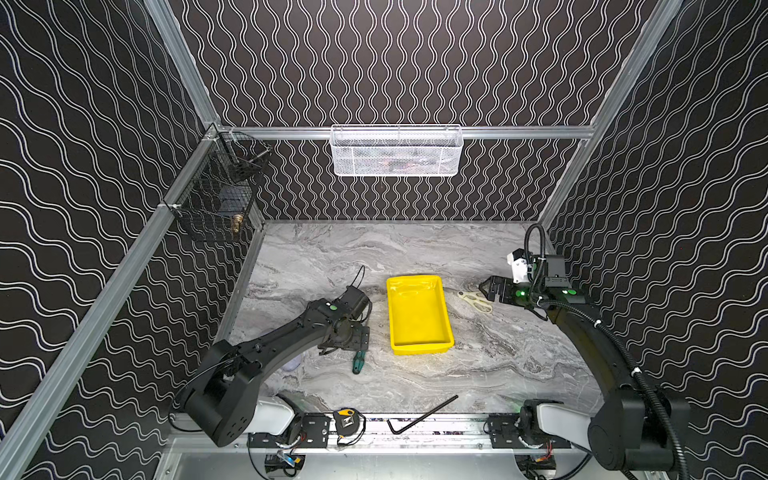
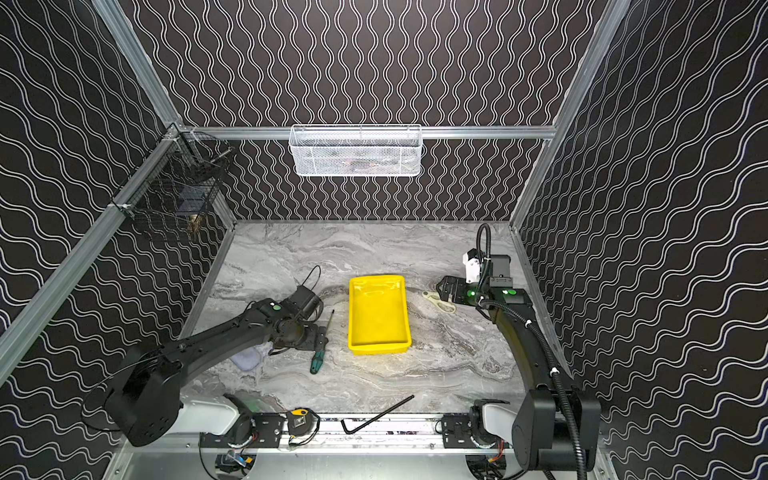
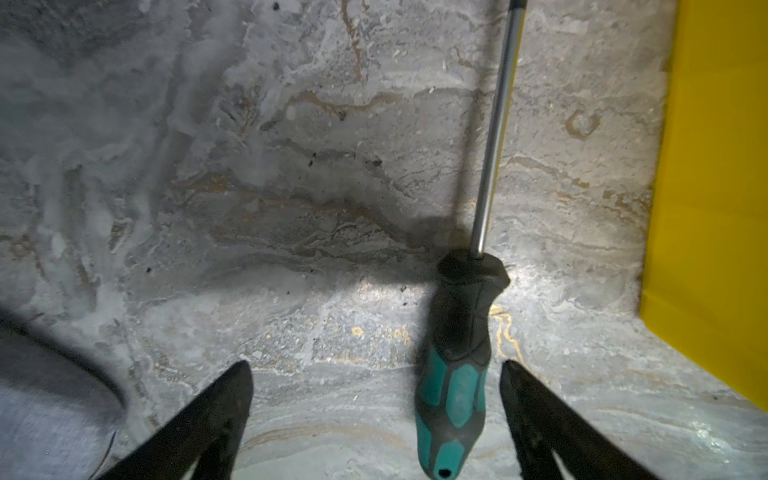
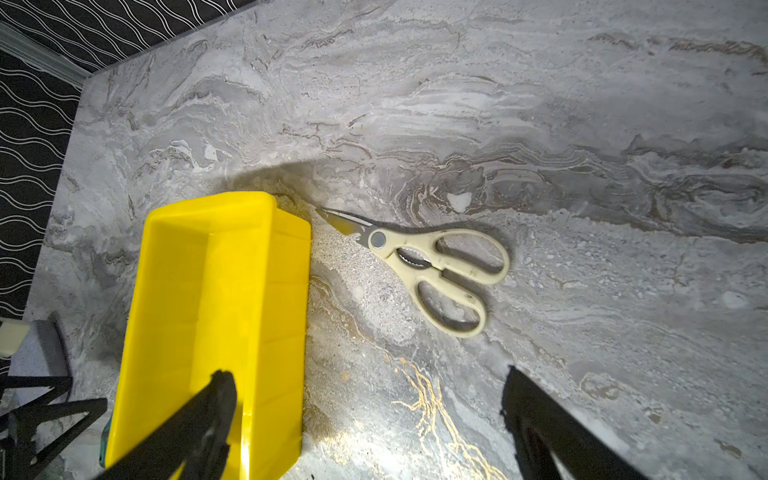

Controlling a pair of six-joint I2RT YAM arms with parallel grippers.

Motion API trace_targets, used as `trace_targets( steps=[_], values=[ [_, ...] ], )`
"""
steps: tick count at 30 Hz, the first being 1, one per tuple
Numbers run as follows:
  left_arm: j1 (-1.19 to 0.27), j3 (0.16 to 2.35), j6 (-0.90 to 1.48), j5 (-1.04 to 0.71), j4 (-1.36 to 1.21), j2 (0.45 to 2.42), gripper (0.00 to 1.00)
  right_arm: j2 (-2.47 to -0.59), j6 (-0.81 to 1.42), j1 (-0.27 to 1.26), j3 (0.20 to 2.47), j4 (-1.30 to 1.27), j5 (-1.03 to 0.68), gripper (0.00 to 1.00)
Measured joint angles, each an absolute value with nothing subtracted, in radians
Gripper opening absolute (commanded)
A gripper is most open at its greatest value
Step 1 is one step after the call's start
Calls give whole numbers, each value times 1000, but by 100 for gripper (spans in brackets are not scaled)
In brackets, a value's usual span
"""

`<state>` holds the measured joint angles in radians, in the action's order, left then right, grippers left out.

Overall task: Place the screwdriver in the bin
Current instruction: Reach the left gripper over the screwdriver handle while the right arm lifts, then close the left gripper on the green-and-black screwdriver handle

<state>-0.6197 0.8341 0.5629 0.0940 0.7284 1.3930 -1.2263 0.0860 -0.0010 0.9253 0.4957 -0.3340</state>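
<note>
Left claw [image 3: 374, 368] spread wide astride the screwdriver [image 3: 455, 374] handle, gripping nothing; right claw [image 4: 368, 372] open, empty. One screwdriver, one bin [image 1: 422, 348], one scissors [image 4: 388, 245], one hex key [image 1: 424, 415].

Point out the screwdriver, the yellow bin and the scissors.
screwdriver [image 3: 453, 386]: left wrist view, teal handle.
yellow bin [image 1: 417, 316]: in a top view, bare floor.
scissors [image 4: 377, 240]: right wrist view, pivot screw.

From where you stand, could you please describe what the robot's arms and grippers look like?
The left arm and right arm are black with white base housings and green dots. A black corrugated cable with white ties runs along the right arm. The left gripper and right gripper have slim black tapered fingers.
</note>
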Motion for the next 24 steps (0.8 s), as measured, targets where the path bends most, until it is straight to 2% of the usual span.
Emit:
trace_targets(
  steps=[4, 10, 24],
  values=[
    [-629, 827, 549, 70, 713, 1402, 85, -1228, 85, -1, 927, 502, -333, 100],
    [-657, 826, 550, 48, 694, 1414, 83, -1227, 85, -1, 927, 503, -330, 100],
    [-727, 789, 597, 50, 663, 1459, 70, -1219, 85, -1, 927, 506, -322, 100]
  ],
)
